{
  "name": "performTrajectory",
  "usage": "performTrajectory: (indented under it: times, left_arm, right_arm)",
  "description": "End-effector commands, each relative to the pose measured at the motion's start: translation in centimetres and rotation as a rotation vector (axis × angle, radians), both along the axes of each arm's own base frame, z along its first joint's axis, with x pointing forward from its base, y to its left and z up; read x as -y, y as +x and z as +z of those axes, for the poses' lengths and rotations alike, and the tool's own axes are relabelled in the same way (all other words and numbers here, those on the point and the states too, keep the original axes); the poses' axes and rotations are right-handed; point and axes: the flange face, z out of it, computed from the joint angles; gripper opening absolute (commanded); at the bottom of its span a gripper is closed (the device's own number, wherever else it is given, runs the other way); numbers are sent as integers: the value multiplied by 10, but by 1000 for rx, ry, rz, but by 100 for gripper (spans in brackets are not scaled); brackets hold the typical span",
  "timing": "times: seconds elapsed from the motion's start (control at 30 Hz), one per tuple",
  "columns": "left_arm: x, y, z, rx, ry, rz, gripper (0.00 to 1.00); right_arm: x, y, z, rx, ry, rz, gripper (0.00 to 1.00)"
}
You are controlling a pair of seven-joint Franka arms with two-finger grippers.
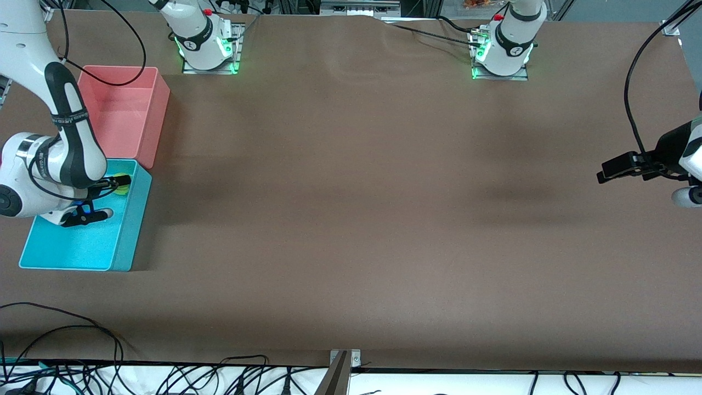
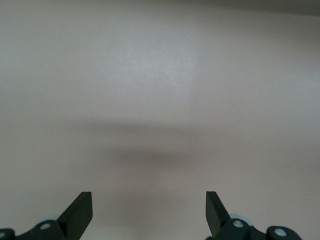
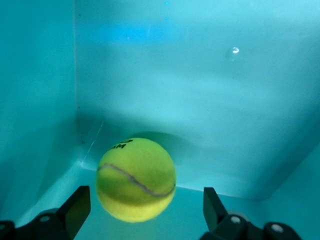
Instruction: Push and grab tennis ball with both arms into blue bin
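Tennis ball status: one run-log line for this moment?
tennis ball: inside blue bin, free | right pincer: open, over the bin, astride ball | left pincer: open, waiting over bare table

The light over my table [image 1: 351, 219] was even and fairly bright, falling from above, and the brown surface took it without glare. Broad, soft shadows lay in dim bands across its middle, and a darker one sat beside the blue bin [image 1: 123, 241]. Green lamps glowed at both my bases. From across the table the picture was sharp. My left wrist view was pale, washed out and soft, with only a blurred grey shadow on the surface. My right wrist view was tinted turquoise throughout; the tennis ball [image 3: 135, 179] was crisp, casting a dim shadow on the wall, with small bright glints above it.
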Motion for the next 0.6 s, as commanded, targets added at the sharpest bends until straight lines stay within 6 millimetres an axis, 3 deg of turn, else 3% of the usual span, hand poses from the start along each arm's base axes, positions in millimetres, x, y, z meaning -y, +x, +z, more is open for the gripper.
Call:
performTrajectory:
  times: [0.0, 0.23, 0.57]
  left_arm:
    - [3, -13, 19, 13, 26, -28, 100]
    - [3, -16, 23, 19, 30, -25, 100]
    - [19, -36, 26, 4, 46, -19, 100]
  right_arm:
    - [1, 6, 22, 15, 22, 2, 100]
    - [5, 24, 72, -36, 18, -15, 100]
    - [-11, 39, 158, -96, 16, -32, 100]
